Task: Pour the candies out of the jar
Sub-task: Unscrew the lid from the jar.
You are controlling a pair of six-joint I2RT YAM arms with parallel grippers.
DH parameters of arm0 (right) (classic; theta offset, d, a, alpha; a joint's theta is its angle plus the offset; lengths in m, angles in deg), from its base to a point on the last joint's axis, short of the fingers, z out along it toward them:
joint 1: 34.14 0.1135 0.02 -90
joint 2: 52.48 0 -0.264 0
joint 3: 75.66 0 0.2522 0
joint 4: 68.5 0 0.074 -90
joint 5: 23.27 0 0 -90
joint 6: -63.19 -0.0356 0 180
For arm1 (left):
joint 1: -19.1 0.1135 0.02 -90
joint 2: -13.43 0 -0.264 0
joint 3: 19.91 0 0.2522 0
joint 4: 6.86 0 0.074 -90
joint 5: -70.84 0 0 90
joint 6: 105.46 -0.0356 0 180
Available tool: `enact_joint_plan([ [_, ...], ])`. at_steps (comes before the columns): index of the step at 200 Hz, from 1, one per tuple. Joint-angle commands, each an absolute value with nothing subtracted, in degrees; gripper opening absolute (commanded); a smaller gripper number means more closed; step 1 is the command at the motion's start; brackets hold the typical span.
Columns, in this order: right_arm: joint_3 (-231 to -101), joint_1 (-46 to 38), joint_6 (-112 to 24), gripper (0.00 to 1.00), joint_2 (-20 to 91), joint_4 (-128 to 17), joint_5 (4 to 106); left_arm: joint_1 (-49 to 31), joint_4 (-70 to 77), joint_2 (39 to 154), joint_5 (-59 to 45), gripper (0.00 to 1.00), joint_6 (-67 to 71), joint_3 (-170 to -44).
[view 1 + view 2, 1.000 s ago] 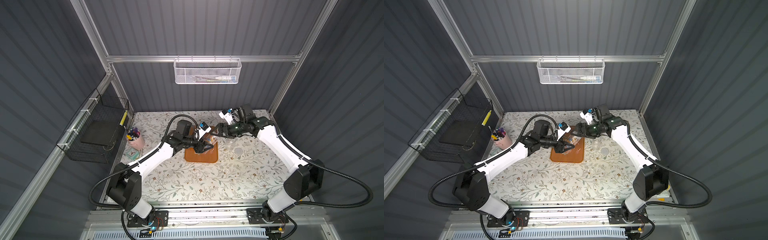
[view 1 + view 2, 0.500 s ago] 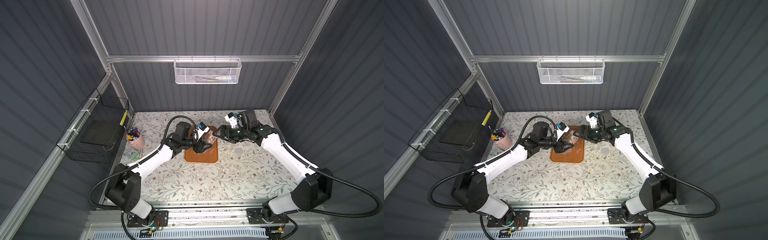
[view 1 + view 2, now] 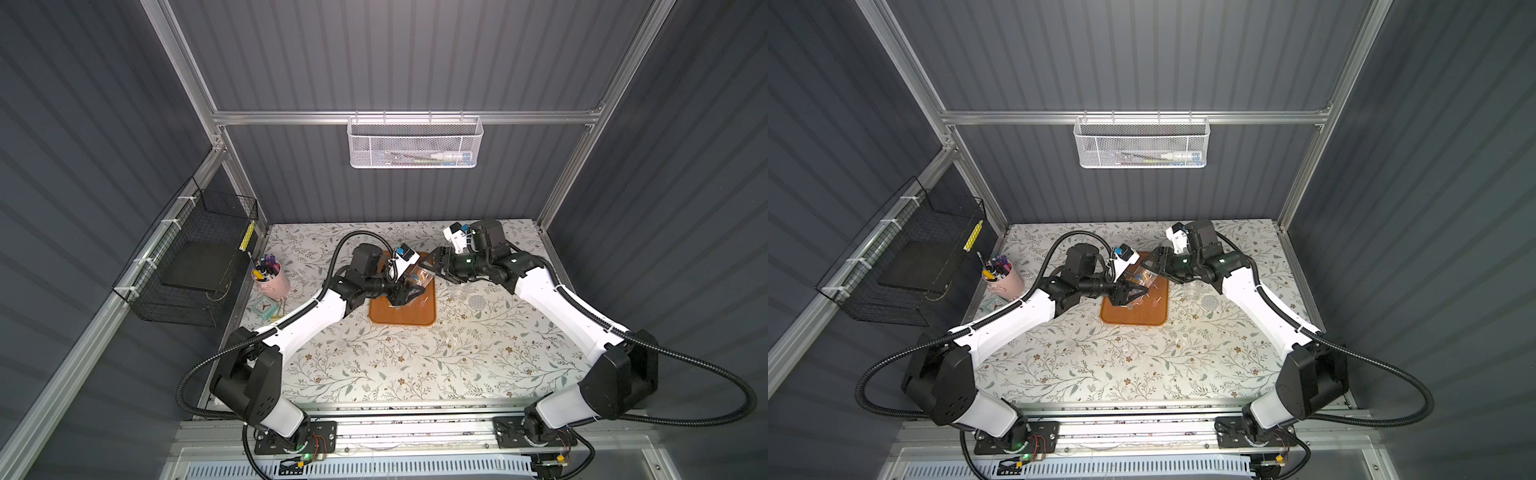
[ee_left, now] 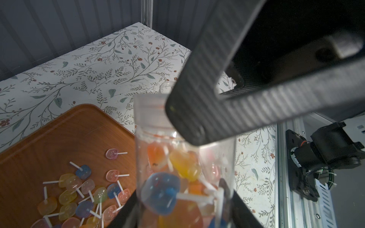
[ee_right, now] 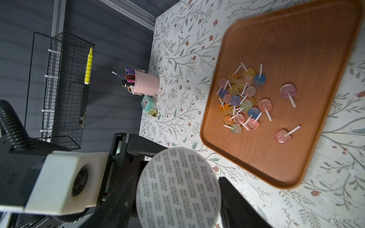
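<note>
Clutched the clear jar tight in the left gripper, tilted above the wooden tray — with lollipop candies heaped there and more lodged inside. Bracketed its labelled end with the right gripper; could not tell whether clenched.

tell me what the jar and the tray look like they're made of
The jar: clear, glossy, probably plastic; candies show through its wall. The tray: orange-brown with grain lines and a smooth satin sheen, so wood or a wood-look laminate; can't tell which.
</note>
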State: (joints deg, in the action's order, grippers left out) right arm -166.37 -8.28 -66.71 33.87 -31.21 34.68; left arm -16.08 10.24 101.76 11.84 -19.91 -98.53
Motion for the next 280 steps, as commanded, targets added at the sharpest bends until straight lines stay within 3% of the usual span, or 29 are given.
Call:
enact_joint_plan([
  [1,-167.67,-7.93,-66.54,0.69,33.84,-31.71,35.57,-16.32,8.22,99.73,11.94,0.0,-19.24,-98.51],
  [63,-168.07,-7.94,-62.61,0.57,33.04,-32.21,35.67,-16.32,7.63,99.93,14.72,0.0,-18.57,-98.91],
  [135,-165.84,-11.55,-52.25,0.56,30.41,-44.61,13.47,-16.32,5.19,99.03,29.18,0.0,-15.57,-98.88],
  [182,-165.96,-12.13,-49.05,0.56,29.96,-45.31,7.44,-16.32,3.72,99.3,32.18,0.0,-14.31,-98.45],
  [215,-166.15,-12.26,-49.2,0.56,30.27,-44.04,8.89,-16.32,4.28,99.86,30.44,0.0,-14.27,-98.86],
  [245,-167.37,-12.17,-50.81,0.8,30.06,-38.56,19.46,-16.32,6.7,100.17,23.42,0.0,-14.84,-99.57],
  [280,-166.12,-11.85,-56.31,0.83,30.05,-35.62,29.97,-16.4,5.64,99.76,17.22,0.0,-14.58,-98.99],
])
